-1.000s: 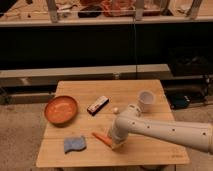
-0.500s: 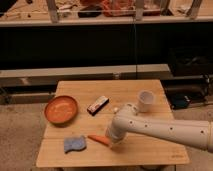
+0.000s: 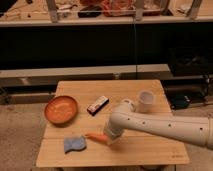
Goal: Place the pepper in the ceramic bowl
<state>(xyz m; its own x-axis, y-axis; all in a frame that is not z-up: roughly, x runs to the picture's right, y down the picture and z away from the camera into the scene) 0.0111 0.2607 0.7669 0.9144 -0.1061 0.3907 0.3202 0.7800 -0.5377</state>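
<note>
Status: gripper (image 3: 110, 141) is down at the front-middle of the tabletop (image 3: 150, 151), tucked under the end of the white arm (image 3: 160, 127), which reaches in from the right edge of the view and runs leftwards across the boards. We read the gripper as closed: the pepper (image 3: 94, 136) runs straight into it, right end hidden under the wrist, so it looks clamped on that end. The pepper's tapered part sticks out to the left, roughly level, low over the wood; we cannot tell whether it rests on the surface or sits just off it. The pepper is not in the ceramic bowl (image 3: 48, 113). The bowl sits at the left side of the tabletop, behind and to the left of the pepper, well apart from it, upright, and we see nothing inside it. A crumpled blue cloth (image 3: 75, 145) lies just left of the pepper near the front edge; we cannot tell if they touch. A small dark rectangular pack (image 3: 98, 105) with a red stripe lies at an angle mid-table, between the bowl and the arm. A white cup (image 3: 146, 101) stands upright toward the back right, just behind the arm. Behind the table we see a dark low shelf unit (image 3: 100, 50) with clutter on top, too blurred to name.
</note>
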